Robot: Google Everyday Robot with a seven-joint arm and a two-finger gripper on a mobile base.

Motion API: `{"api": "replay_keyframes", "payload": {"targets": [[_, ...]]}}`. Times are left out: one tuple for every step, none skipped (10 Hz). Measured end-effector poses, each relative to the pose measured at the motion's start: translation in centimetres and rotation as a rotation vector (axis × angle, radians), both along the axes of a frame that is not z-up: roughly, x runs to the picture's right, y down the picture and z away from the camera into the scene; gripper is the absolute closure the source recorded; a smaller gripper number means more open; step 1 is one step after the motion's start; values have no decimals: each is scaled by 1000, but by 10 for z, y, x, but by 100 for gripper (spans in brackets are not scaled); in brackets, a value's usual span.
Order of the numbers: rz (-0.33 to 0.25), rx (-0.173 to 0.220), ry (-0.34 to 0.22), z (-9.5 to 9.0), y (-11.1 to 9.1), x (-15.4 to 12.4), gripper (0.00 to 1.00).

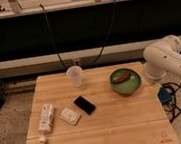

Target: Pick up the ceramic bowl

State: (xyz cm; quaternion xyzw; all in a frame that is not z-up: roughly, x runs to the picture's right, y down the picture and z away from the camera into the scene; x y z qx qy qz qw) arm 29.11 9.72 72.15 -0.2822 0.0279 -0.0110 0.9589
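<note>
The ceramic bowl (125, 80) is round, shallow and glossy green with a brown-orange patch inside. It sits on the wooden table (117, 128) near the far right edge. A white robot arm segment (165, 60) bends just right of the bowl, beside the table's right edge, and runs out of the frame on the right. My gripper is out of view; none of its fingers show.
A translucent white cup (75, 76) stands at the table's far middle. A black phone (84, 105), a small white box (70, 116) and a long white packet (45, 118) lie left of centre. Black cables and a blue object (164, 96) hang off the right edge.
</note>
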Motion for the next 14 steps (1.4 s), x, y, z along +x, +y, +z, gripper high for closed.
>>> {"api": "replay_keyframes", "payload": {"targets": [[-8,-2,-1,1,1,0,20],[-24,-5,-1,3,3,2,20],[-55,-7,-12,16,3,3,20],[-86,-3,-27,30,0,0,20],[-98,-3,-28,33,-1,2,20],[-106,-9,-26,34,1,5,20],[-125,-11,-30,37,2,5,20],[-137,-12,-35,41,2,5,20],[-147,-12,-39,45,3,7,20],[-154,-14,-48,52,3,6,20],[-164,-14,-60,57,3,3,20],[-169,-17,-61,60,4,5,20],[-176,-20,-63,63,6,7,20],[-185,-20,-68,68,7,6,20]]}}
